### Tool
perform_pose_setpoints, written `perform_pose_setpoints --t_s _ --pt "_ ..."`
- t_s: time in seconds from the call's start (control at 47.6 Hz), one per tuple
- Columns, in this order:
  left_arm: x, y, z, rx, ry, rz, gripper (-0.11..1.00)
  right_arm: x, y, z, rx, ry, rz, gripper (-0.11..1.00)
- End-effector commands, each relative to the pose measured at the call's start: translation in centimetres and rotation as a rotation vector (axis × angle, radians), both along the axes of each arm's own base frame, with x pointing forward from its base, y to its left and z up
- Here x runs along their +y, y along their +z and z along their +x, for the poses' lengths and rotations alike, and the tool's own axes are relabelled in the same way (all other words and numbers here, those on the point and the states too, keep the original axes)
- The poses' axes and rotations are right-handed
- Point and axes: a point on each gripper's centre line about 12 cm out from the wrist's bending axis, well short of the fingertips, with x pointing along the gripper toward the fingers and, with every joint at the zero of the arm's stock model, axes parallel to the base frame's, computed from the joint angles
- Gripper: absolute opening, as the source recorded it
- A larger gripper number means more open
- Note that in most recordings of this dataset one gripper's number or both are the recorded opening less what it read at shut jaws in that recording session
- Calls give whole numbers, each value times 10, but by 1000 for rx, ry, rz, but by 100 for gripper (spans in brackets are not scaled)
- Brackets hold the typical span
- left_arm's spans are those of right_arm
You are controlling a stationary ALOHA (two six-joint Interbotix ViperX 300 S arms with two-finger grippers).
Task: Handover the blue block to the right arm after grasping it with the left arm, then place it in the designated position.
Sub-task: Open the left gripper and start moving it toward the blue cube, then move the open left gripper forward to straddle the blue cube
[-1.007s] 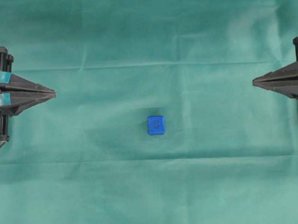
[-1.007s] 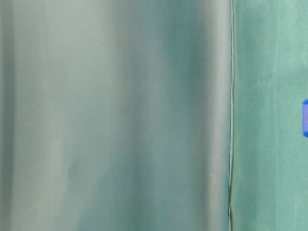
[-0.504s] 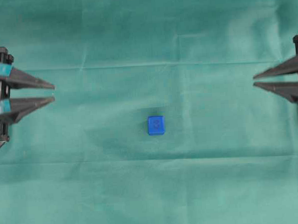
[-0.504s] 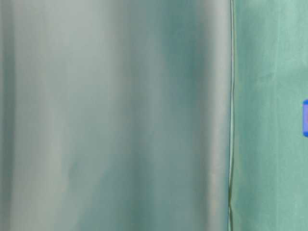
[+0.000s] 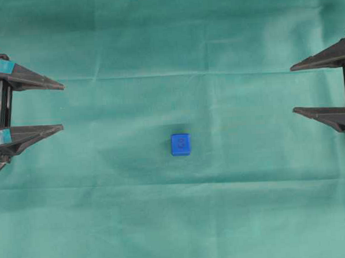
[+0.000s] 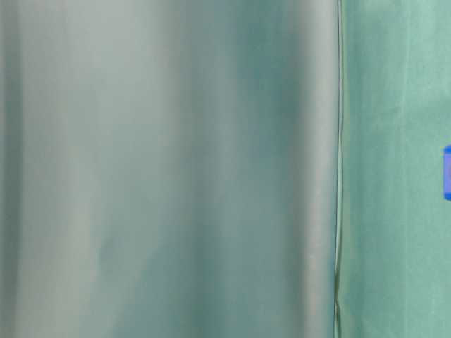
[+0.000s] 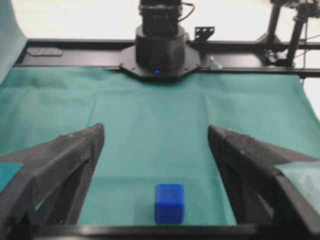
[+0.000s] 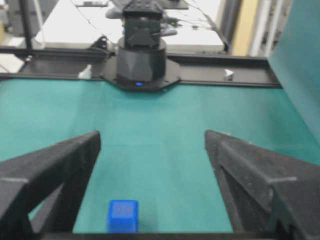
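Blue block (image 5: 181,144) is being left untouched on green cloth (image 5: 177,221); left gripper (image 5: 58,107) and right gripper (image 5: 296,89) jaws are being held released, empty.

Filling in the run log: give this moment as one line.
blue block: on cloth, untouched | left end effector: open, far | right end effector: open, far

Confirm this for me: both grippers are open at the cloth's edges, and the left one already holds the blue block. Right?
Not quite. The left gripper holds nothing: the block sits alone on the cloth, mid-table, apart from both grippers, as the overhead view shows. The rest stands: the left and the right gripper are open at the cloth's edges.
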Motion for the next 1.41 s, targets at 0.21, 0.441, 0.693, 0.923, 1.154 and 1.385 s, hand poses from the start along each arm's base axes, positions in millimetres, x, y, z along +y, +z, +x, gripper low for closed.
perform_pose_setpoints --t_s 0.21,0.441,0.693,0.923,1.154,1.385 --pt "0 11 9 -14 2 -5 100 -1 10 3 -25 -5 -1 94" --pt "0 19 39 26 0 -2 100 -1 10 3 -23 -6 -2 94" --pt "1 27 79 48 2 0 100 -1 10 3 -23 -6 -4 94" --pt "1 32 119 60 2 3 100 -4 10 3 -24 -16 -4 94" --pt "0 35 156 84 0 8 100 -4 9 3 -21 -21 -6 94" --pt "0 34 163 110 0 4 100 -5 9 4 -18 -21 -5 94"
